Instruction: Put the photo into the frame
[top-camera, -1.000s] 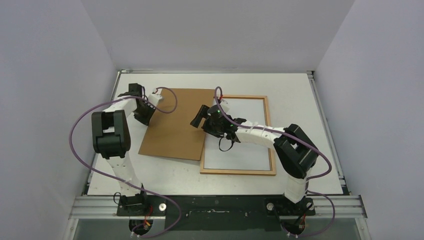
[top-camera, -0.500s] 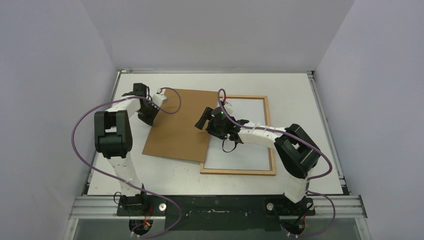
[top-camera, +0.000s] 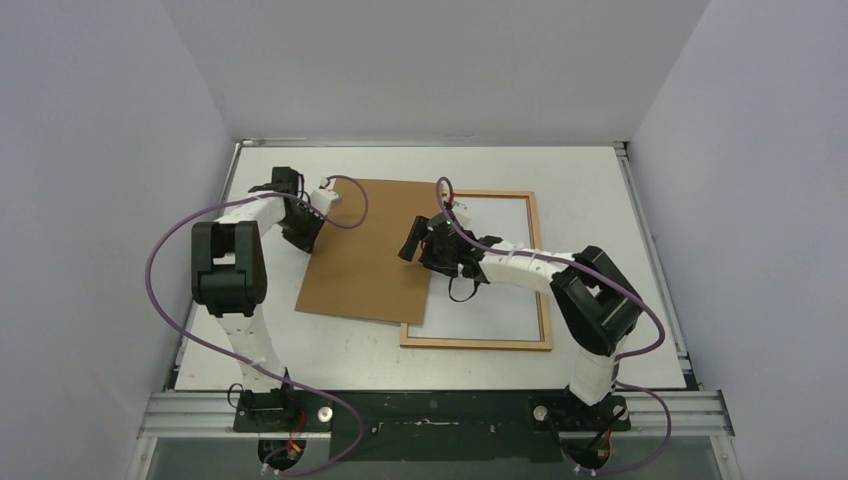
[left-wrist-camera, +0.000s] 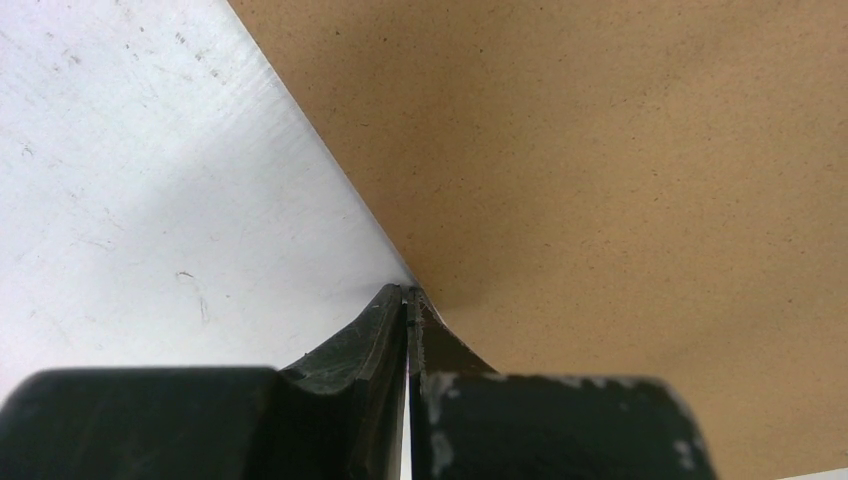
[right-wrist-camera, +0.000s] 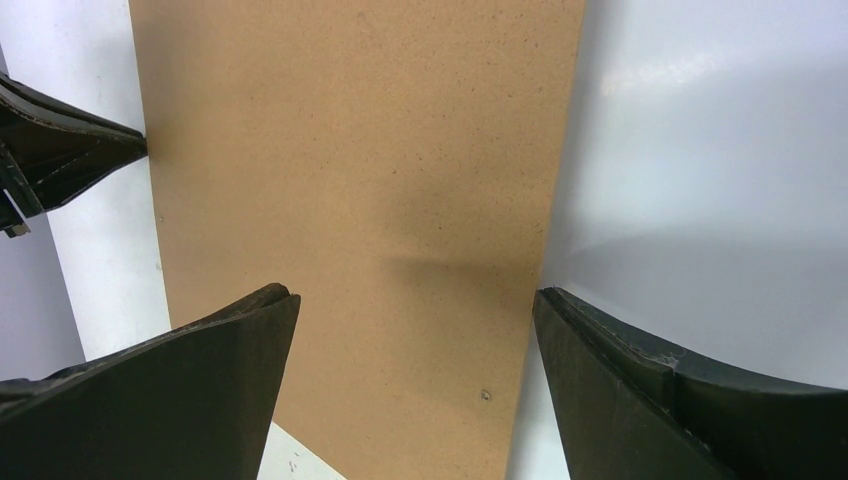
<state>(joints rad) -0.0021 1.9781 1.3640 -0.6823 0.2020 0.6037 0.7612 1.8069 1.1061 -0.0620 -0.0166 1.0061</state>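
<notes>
The light-wood frame, white inside, has its left side under a brown board, whose edge the clenched left claw touches, while the right claw gapes above the board.

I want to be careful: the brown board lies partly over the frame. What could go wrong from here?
The brown board lies askew across the left border of the frame and may catch on the wood instead of dropping in. The left gripper only touches the board's edge with shut tips and could slip off. Sliding might drag the photo.
</notes>
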